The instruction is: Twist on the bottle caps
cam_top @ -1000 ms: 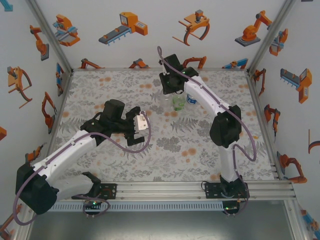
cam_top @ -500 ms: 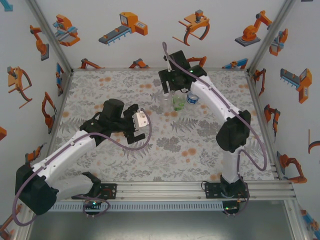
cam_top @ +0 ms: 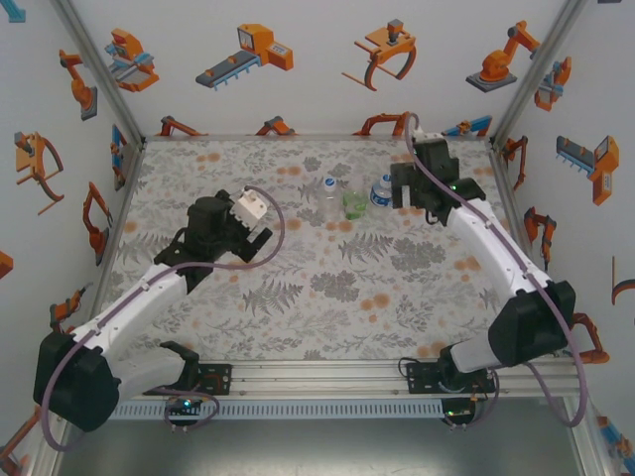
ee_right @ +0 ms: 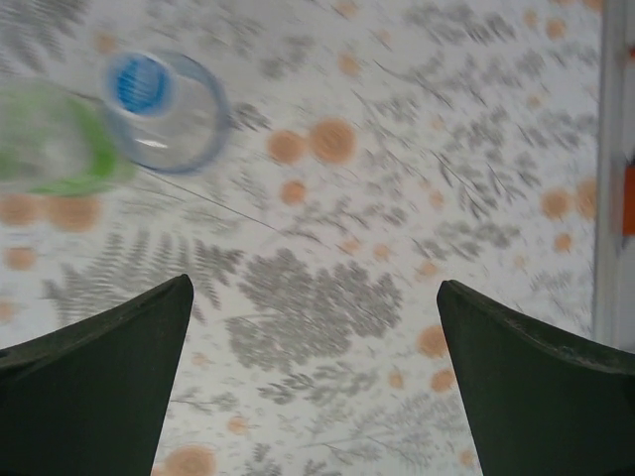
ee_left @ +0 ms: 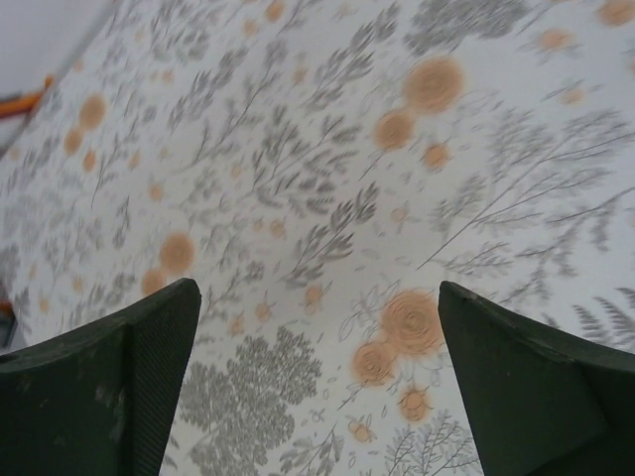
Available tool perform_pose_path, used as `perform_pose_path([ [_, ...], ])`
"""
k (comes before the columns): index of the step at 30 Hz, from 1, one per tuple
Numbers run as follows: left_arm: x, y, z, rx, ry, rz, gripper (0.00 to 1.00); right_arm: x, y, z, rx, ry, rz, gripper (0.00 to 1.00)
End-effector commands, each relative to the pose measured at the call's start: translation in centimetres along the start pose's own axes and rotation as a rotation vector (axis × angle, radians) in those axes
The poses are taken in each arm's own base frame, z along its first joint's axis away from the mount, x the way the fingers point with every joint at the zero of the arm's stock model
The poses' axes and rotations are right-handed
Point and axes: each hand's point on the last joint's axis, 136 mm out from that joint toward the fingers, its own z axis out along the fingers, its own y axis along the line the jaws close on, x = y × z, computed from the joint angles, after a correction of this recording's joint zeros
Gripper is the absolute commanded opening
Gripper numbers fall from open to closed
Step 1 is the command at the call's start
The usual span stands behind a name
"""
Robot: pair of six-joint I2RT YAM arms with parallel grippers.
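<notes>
Bottles [cam_top: 353, 201], small transparent plastic cylinders, stand upright on matte flower-print table [cam_top: 298, 297].

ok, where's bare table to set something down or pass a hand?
Free: near-centre table between left arm and right arm; far-left corner too. Crowded: far centre, clear bottle, green bottle, blue-label bottle in a row, right gripper beside them.

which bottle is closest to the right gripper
The blue-labelled bottle, at the right end of the row, stands nearest the right gripper; the green-tinted bottle is in the middle and the plain clear bottle farthest left.
</notes>
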Motion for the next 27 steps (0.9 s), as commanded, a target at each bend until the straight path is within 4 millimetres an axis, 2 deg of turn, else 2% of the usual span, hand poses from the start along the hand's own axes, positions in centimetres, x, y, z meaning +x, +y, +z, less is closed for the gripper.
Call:
perform_pose_path([
  [1,1.0,3.7,-0.1,-0.192,-0.039,-0.118,0.97,0.6,-3.1,0.7,0.097,-0.110,0.033,0.99],
  [3,3.3,4.6,0.4,-0.249,-0.023,-0.164,0.97,2.6,-4.7,2.0,0.161,-0.112,0.035,0.99],
  [8,8.0,6.8,1.5,-0.369,-0.030,-0.310,0.97,7.3,-6.7,5.5,0.219,-0.115,0.048,0.99],
  [14,10.1,8.4,2.9,-0.352,-0.092,-0.457,0.97,10.6,-7.3,7.4,0.194,-0.215,0.074,0.99],
  [20,12.2,8.6,3.4,-0.380,-0.131,-0.512,0.97,10.5,-7.3,6.7,0.131,-0.326,0.109,0.99],
  [23,13.0,9.1,3.1,-0.391,-0.144,-0.554,0.97,10.3,-7.2,6.8,0.080,-0.348,0.139,0.99],
  [27,13.6,8.9,4.1,-0.372,-0.167,-0.558,0.97,10.9,-6.1,7.8,0.011,-0.389,0.137,0.99],
])
